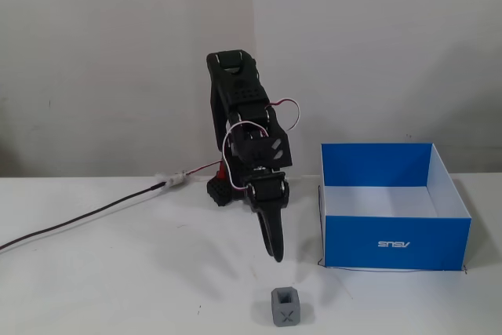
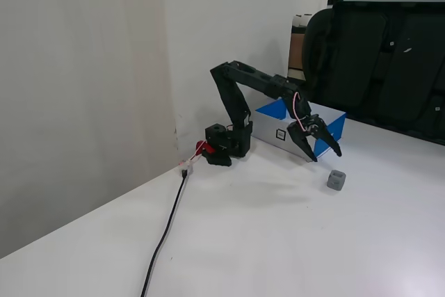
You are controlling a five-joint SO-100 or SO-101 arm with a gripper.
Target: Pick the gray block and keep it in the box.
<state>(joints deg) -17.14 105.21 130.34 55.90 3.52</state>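
So this is the reach-in step, nothing grabbed yet: the claw [image 2: 322,154] is hanging a bit above the desk [image 2: 278,241] with its fingers apart and empty, arm folded over and pointing down. The gray block [image 1: 288,307] is sitting near the front edge, just past the fingertips. Next it probably needs to go forward, then down around it. The blue box [image 1: 392,242] is waiting toward the right edge.

In a fixed view the arm [image 2: 268,92] hides much of the box [image 2: 278,123]; the cable [image 2: 163,231] runs off the bottom edge, and the block's [image 2: 336,179] X cannot be seen.
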